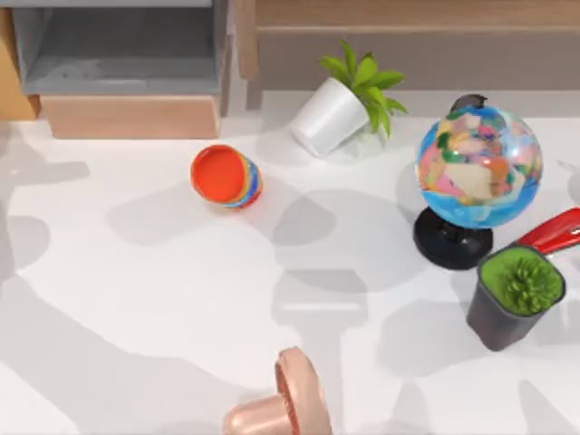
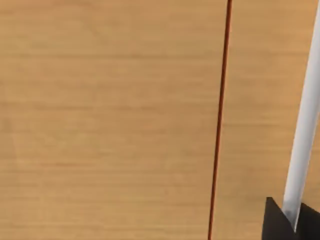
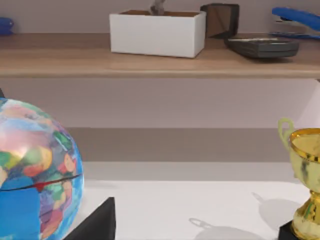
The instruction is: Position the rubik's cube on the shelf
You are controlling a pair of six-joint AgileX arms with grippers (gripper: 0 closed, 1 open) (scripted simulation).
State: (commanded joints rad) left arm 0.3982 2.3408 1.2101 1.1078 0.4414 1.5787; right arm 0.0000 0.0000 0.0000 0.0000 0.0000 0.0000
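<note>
On the white bench (image 1: 136, 299) I see a round orange-red stack of rainbow-edged cups (image 1: 227, 177) lying on its side. A tipped white pot with a green plant (image 1: 340, 107) lies near a multicoloured globe on a black stand (image 1: 476, 172). Beside the globe stands a dark square pot of green moss (image 1: 515, 297), touching a red stapler (image 1: 555, 232). A pink-copper object (image 1: 290, 399) sits at the near edge.

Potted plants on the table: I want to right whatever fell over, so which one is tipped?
The white-potted plant near the shelf lies tilted on its side, leaves pointing right. The dark-potted plant beside the globe stands upright.
</note>
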